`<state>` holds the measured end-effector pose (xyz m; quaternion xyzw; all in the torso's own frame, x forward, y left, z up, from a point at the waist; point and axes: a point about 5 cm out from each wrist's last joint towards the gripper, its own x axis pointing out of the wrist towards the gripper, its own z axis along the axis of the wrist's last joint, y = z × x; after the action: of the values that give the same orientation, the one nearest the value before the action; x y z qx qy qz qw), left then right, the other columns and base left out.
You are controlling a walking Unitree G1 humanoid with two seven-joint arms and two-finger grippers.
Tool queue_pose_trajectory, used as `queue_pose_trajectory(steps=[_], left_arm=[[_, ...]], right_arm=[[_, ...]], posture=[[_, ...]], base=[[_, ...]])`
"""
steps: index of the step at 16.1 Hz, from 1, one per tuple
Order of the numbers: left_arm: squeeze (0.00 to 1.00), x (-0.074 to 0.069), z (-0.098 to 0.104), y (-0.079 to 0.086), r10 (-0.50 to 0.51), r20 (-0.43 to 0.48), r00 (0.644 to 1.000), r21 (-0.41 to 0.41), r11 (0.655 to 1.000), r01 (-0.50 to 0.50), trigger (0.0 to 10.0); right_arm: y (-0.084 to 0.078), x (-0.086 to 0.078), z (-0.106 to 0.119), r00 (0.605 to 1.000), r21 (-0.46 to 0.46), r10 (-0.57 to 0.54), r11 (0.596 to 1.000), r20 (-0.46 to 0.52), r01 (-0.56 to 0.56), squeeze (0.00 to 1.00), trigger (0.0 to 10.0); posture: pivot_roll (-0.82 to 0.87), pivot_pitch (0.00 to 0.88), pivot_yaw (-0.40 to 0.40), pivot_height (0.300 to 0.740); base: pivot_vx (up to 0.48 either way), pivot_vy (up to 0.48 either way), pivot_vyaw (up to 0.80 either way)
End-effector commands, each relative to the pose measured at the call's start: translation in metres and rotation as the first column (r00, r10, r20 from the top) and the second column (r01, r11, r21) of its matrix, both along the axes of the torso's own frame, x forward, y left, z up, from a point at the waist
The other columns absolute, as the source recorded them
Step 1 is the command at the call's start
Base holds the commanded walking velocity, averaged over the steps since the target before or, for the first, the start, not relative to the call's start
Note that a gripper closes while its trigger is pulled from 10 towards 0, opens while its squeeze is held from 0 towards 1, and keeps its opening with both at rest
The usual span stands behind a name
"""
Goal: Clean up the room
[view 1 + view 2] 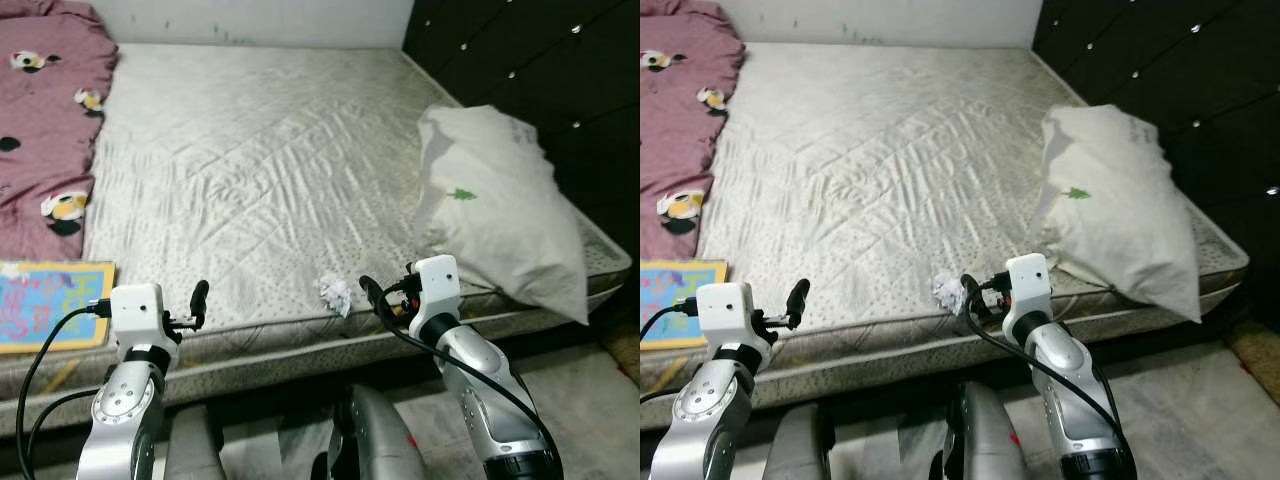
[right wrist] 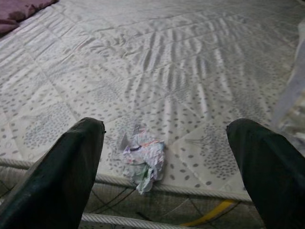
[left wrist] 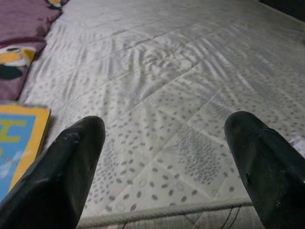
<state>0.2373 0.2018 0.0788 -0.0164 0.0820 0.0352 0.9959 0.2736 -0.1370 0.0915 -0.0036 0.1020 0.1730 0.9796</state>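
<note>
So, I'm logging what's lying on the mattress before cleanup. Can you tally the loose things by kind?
Crumpled paper wad: 1
White pillow: 1
Maroon blanket: 1
Yellow-bordered picture book: 1
Total: 4

A crumpled paper wad [image 1: 336,292] lay at the mattress's [image 1: 270,170] near edge, a pillow [image 1: 498,205] to its right, a blanket [image 1: 45,120] and book [image 1: 50,303] far left.
</note>
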Motion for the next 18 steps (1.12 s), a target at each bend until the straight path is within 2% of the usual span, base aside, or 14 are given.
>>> queue_pose_trajectory(steps=[1,4,8,16,18], left_arm=[[0.0,-0.0008,0.0011,-0.0003,0.01,0.006,1.0,0.003,1.0,-0.01,10.0],[0.0,0.001,0.0037,0.0012,0.024,0.013,1.0,0.005,1.0,-0.024,10.0],[0.0,0.0021,0.0047,0.0018,0.025,0.024,0.999,-0.023,0.999,-0.025,10.0],[0.0,0.0017,0.0052,0.0029,0.021,0.035,0.999,-0.022,1.0,-0.02,10.0],[0.0,0.002,0.0029,0.0025,0.029,0.014,0.999,-0.023,0.999,-0.029,10.0]], right_arm=[[-0.0006,0.0001,0.0017,1.0,0.001,0.008,1.0,0.004,-0.008,0.0,10.0],[0.0049,-0.0013,0.0016,0.999,-0.024,0.051,0.998,0.012,-0.051,0.0,10.0],[0.0042,-0.0006,0.0012,0.999,-0.021,0.05,0.999,0.007,-0.05,0.0,10.0],[0.0041,0.0006,0.0029,0.998,-0.031,0.053,0.998,0.016,-0.053,0.0,10.0],[0.0051,0.0026,0.0047,0.998,-0.035,0.065,0.997,0.023,-0.064,0.0,10.0]], posture=[[0.02,0.025,-0.116,0.537],[0.01,0.03,-0.116,0.537],[0.01,0.029,-0.117,0.537],[0.01,0.032,-0.12,0.537],[0.01,0.034,-0.12,0.537]], base=[[0.0,0.0,0.0],[0.0,0.0,0.0],[0.0,0.0,0.0],[0.338,0.0,0.0],[0.156,0.0,0.0]])
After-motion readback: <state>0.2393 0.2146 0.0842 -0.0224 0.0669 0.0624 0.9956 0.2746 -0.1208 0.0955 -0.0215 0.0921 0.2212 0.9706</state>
